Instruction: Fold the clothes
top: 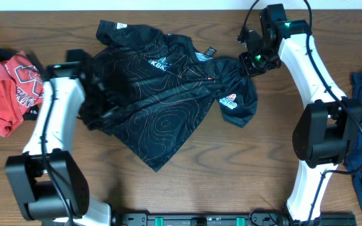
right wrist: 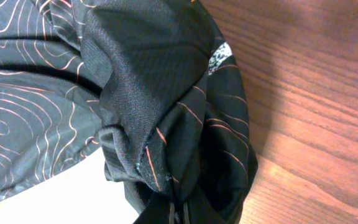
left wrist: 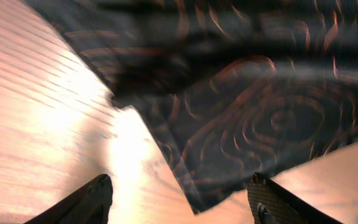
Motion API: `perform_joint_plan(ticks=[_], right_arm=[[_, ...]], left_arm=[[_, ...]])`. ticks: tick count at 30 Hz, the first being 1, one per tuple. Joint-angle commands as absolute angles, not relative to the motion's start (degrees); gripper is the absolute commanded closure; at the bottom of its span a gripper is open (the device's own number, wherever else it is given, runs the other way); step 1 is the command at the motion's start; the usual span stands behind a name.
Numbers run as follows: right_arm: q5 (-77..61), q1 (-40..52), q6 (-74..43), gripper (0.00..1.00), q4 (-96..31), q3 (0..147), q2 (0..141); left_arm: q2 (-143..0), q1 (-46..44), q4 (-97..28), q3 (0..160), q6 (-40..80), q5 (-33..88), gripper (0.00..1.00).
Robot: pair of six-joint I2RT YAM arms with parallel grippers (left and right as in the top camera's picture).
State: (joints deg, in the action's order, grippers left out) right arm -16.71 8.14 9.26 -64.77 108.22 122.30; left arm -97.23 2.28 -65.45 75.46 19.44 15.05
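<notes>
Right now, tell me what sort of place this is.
Probably a robot test bench for laundry folding: a wooden table, a left arm and right arm mounted at its edge, a black jersey lying between them.

Left arm [top: 50,122] and right arm [top: 310,66] are both presenting white moulded link shells joined by black cylindrical joint housings. The largest black housing [top: 324,135] is showing on the right arm, with a like one on the left. A green indicator lamp [top: 287,26] is glowing on the right wrist module; none is showing on the left. Thin black cables [top: 251,14] are looping off the right wrist and running along its white link. Left claw [left wrist: 179,186] is showing two dark wedge-shaped fingers [left wrist: 87,202], one carrying a screw head [left wrist: 263,212]. Right claw [top: 254,59] is appearing black, detail unclear. A black base rail [top: 200,220] with green fittings is running beneath both arms.
</notes>
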Motion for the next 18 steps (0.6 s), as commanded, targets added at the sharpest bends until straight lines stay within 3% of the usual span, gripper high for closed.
perform_joint_plan(ticks=[1,18], right_arm=[[-16.3,7.2,8.1,0.99,-64.3,108.7,121.9],[-18.3,4.0,8.4,0.99,-65.4,108.7,121.9]], left_arm=[[-97.4,-2.8,-65.9,72.5,19.0,15.7,0.29],[-97.4,-20.5,-44.0,47.6,27.4,16.3,0.23]])
